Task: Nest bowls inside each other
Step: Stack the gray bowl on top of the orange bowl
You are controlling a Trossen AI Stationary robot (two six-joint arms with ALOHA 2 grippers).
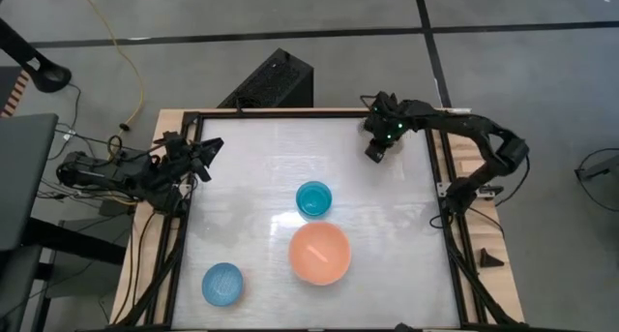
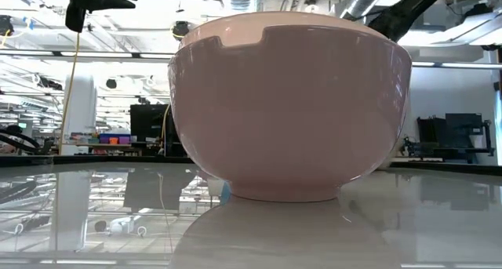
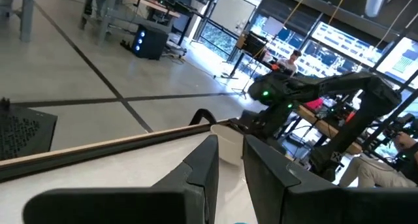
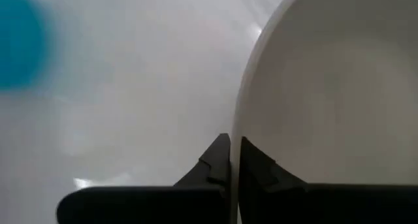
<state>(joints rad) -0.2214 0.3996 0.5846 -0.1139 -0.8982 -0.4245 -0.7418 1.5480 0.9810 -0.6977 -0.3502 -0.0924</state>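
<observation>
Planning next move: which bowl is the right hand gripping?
The cream-white bowl, its rim pinched in the right hand; the teal bowl, pink bowl and light blue bowl sit untouched.

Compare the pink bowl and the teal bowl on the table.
The pink bowl is clearly wider than the teal bowl. The pink bowl lies nearer the table's front edge, the teal bowl closer to the middle, just beyond it. Their colours differ: salmon pink against deep teal. Both are round, stand upright and look empty, and no gripper touches either.

Bowls: pink (image 1: pixel 319 254), teal (image 1: pixel 313 198), lt blue (image 1: pixel 222 284), cream-white (image 4: pixel 326 87).
</observation>
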